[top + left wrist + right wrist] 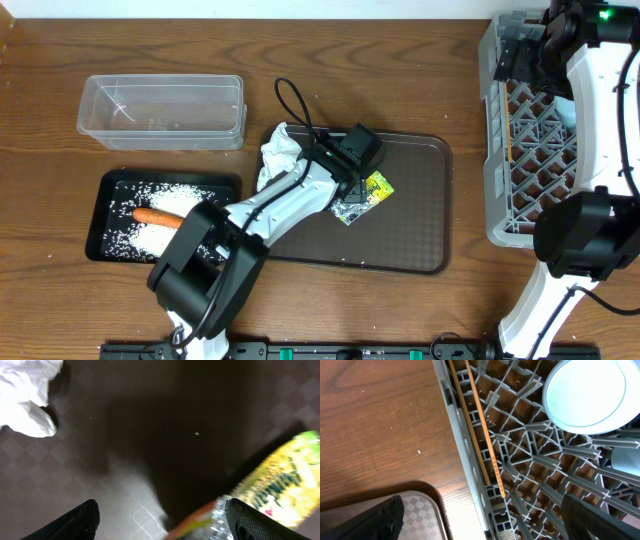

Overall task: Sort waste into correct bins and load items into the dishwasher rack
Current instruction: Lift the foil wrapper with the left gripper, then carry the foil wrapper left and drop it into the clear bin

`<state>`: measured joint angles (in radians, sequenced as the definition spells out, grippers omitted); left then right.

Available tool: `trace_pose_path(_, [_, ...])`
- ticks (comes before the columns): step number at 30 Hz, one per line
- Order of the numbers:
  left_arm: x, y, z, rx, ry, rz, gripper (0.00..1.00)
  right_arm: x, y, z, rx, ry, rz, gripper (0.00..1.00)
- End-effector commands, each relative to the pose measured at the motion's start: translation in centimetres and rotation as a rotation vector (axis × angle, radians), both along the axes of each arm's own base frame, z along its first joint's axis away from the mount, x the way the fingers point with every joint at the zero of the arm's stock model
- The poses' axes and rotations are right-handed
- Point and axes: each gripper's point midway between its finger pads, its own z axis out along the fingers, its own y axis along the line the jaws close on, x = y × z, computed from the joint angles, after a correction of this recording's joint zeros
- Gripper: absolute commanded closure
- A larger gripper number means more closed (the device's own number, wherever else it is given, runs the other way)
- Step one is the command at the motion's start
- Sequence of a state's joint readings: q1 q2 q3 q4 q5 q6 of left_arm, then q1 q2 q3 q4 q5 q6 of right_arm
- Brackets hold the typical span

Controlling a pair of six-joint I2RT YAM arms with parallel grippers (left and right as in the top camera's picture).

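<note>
Left gripper (pixel 160 527) hovering over brown tray (pixel 420 235), jaws gaping; green-and-yellow wrapper (pixel 280 485) lying mid-tray, off-centre beside one finger. Risk: closing now catching only edge, wrapper slipping out. Right gripper (pixel 485 525) hanging off-tray, jaws apart.

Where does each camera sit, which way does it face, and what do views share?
Overhead: above the table, facing down on brown tray and rack; left arm and right arm show.
Left wrist: on its arm, facing down at tissue and wrapper; open left pincer shows.
Right wrist: on its arm, facing down at the rack's chopsticks and bowl; open right pincer shows.
Shared with overhead: tissue, wrapper, rack.
</note>
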<state>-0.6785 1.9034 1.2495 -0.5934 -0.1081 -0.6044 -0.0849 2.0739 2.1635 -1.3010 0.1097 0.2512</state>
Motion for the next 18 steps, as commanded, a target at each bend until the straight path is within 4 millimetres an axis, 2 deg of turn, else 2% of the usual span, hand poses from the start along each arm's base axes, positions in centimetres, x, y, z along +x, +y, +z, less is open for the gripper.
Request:
trace_pose_path(1, [0.3, 0.7, -0.2, 0.025, -0.004, -0.013, 0.20, -0.1, -0.3, 0.2, -0.018, 0.000, 0.006, 0.01])
trace_pose_path(3, [0.3, 0.6, -0.2, 0.021, -0.002, -0.014, 0.31, -0.1, -0.3, 0.2, -0.018, 0.000, 0.006, 0.01])
trace_pose_path(7, [0.3, 0.5, -0.2, 0.018, -0.002, -0.014, 0.67, -0.1, -0.3, 0.2, -0.018, 0.000, 0.006, 0.01])
trace_pose_path(11, [0.3, 0.5, 0.1, 0.012, -0.009, -0.013, 0.90, -0.1, -0.3, 0.2, -0.018, 0.000, 0.006, 0.01])
trace_pose_path(12, [0.4, 0.4, 0.4, 0.009, -0.013, -0.013, 0.94, -0.1, -0.3, 0.2, -0.018, 0.000, 0.006, 0.01])
trace_pose_path(18, [1.8, 1.6, 2.7, -0.023, -0.069, 0.033, 0.94, -0.1, -0.3, 0.2, -0.018, 0.000, 0.006, 0.01])
